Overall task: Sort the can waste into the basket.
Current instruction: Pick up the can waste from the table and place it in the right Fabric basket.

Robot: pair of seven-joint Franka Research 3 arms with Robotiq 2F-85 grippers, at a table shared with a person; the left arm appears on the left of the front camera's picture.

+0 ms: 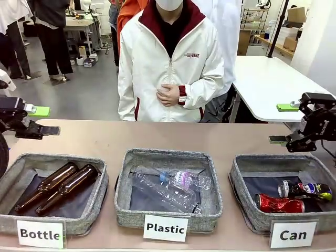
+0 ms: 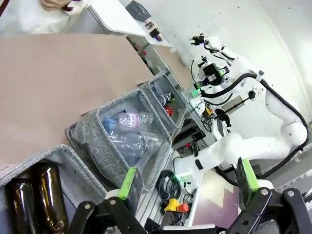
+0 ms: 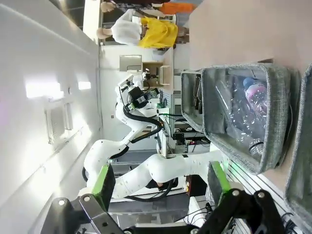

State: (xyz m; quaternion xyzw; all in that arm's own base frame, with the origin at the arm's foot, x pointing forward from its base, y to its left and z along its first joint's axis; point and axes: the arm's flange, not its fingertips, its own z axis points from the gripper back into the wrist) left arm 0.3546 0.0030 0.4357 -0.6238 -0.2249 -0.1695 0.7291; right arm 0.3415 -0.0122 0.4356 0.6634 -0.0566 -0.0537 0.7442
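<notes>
Step in hand: I judge the sorting done, or very nearly; both cans lie in the right basket and the bare table holds no loose waste that I can see.
Left gripper [image 1: 39, 119]: mine, held above the table's left edge, behind the Bottle basket [image 1: 52, 189]; jaws spread wide, nothing between the green pads.
Right gripper [image 1: 283, 123]: mine, raised behind the Can basket [image 1: 283, 194] at the table's right end; jaws spread wide, holding nothing.
Red can [image 1: 279, 203]: crushed, lying on the dark lining at the front of the Can basket.
Dark can [image 1: 304, 189]: crushed, blue-yellow print, lying just behind the red can, apparently touching it.
Long axes: both cans lie on their sides, running roughly left to right across the basket; the red can's silver top points to my left, and the dark can's round end also faces left.
Other baskets: the Plastic basket [image 1: 168, 184] holds clear bottles; the Bottle basket holds two brown glass bottles [image 1: 58, 187].
Person: standing at the far side, hand [image 1: 169, 95] held against the jacket, offering nothing.
Next move: none needed on the cans, in my judgement; I should keep both arms clear and hold off.
</notes>
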